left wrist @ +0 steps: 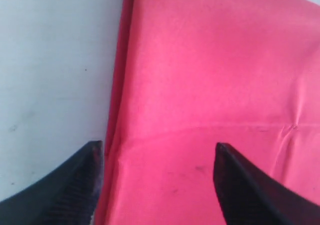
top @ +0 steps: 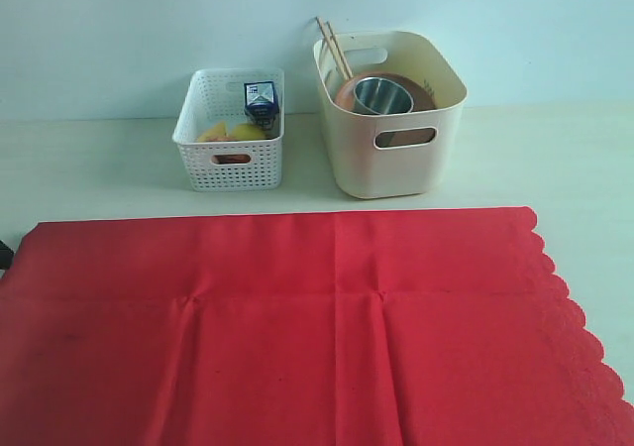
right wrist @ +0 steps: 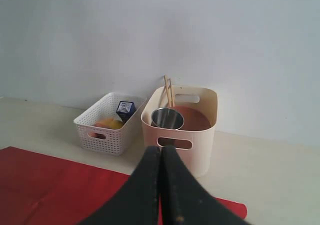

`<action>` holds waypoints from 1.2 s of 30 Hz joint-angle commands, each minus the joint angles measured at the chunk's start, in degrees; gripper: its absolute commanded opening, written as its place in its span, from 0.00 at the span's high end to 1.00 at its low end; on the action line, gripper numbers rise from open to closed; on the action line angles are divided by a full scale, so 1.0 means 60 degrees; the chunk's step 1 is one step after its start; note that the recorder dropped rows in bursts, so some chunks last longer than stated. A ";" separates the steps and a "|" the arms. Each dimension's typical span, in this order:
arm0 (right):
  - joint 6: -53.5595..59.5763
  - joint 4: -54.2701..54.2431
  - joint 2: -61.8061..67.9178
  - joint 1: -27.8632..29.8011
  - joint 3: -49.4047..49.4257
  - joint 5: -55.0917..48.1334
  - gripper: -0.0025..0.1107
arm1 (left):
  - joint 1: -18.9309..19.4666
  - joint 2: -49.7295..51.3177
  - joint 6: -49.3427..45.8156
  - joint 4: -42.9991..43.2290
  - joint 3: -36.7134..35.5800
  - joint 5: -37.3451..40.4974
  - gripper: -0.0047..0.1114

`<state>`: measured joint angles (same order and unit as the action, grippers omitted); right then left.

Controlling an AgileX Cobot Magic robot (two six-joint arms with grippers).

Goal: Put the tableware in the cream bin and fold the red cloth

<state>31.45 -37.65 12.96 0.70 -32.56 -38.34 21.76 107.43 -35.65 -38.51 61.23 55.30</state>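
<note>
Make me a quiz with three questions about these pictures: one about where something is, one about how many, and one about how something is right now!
1. Where is the steel cup?
A. in the cream bin
B. in the white basket
C. on the red cloth

2. How many chopsticks stick up out of the cream bin?
A. one
B. two
C. four

3. How is the right gripper?
A. shut
B. wide open
C. shut on the cup

Answers:
1 A: the cup's shiny rim shows inside the bin's walls.
2 B: two thin wooden sticks lean at the bin's back corner.
3 A: its two dark fingers meet with nothing between them.
</note>
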 commanded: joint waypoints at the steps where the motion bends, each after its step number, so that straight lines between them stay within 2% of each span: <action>1: -0.0018 -0.0023 -0.0029 -0.0010 0.0041 0.0054 0.98 | 0.0091 0.0665 -0.0345 -0.0046 0.0342 0.0320 0.42; 9: -0.0018 -0.0023 -0.0029 -0.0010 0.0041 0.0054 0.98 | 0.0091 0.1395 -0.0481 0.0621 0.0809 0.0602 0.42; 21: -0.0018 -0.0023 -0.0029 -0.0010 0.0041 0.0054 0.98 | 0.0091 0.2067 -0.0743 0.0928 0.1040 0.1859 0.42; 25: -0.0018 -0.0023 -0.0029 -0.0010 0.0041 0.0054 0.98 | 0.0091 0.2335 -0.0924 0.0624 0.1040 0.2427 0.42; 31: -0.0018 -0.0023 -0.0029 -0.0010 0.0041 0.0054 0.98 | 0.0018 0.2785 -0.1462 -0.0037 0.1040 0.2444 0.42; 36: -0.0018 -0.0023 -0.0029 -0.0010 0.0041 0.0054 0.98 | -0.0316 0.3095 -0.1772 -0.0250 0.1040 0.2444 0.43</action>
<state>31.45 -37.65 12.96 0.70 -32.56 -38.34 21.36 124.15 -45.13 -40.73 67.48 73.11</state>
